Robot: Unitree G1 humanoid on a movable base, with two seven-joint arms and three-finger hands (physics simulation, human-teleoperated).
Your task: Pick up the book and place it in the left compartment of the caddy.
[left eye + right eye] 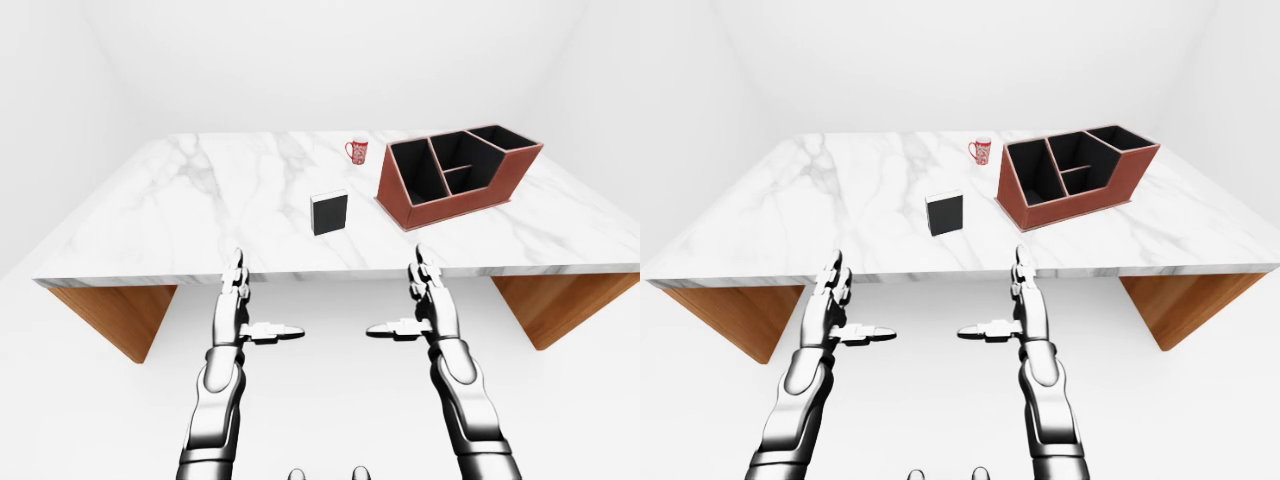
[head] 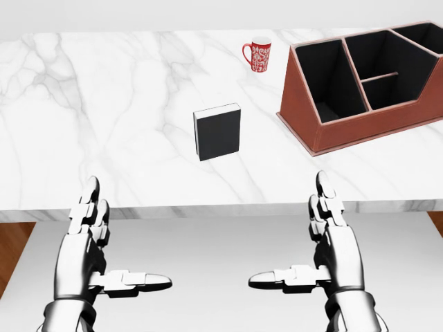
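A black book (image 2: 218, 131) with a white page edge lies on the marble table (image 2: 104, 111), near the middle of the head view. The brown caddy (image 2: 360, 131) with black compartments stands at the upper right; its left compartment (image 2: 331, 79) is empty. My left hand (image 2: 100, 249) and right hand (image 2: 322, 242) are both open and empty, fingers straight and thumbs pointing inward. They hover below the table's near edge, apart from the book.
A red patterned mug (image 2: 258, 54) stands at the top of the head view, left of the caddy. The table's near edge (image 2: 221, 209) runs across the view just above my hands. Wooden table legs (image 1: 115, 315) show at both sides in the left-eye view.
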